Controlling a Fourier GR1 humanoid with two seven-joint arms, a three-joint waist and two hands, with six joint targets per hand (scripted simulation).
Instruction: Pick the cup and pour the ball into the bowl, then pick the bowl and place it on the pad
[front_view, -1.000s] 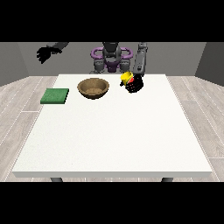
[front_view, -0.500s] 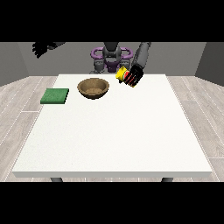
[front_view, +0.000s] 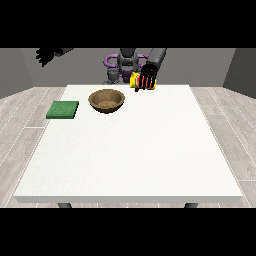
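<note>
Front view: yellow cup (front_view: 135, 81) gripped by hand (front_view: 147, 79); lifted.

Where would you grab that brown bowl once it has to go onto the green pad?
Probably by the rim. The bowl sits upright and open, wide and shallow with sloping sides, so pinching its edge from above looks easier than wrapping round it. The rim on the side nearest the pad seems a fair choice, since the hand at the view's right holds the cup.
</note>
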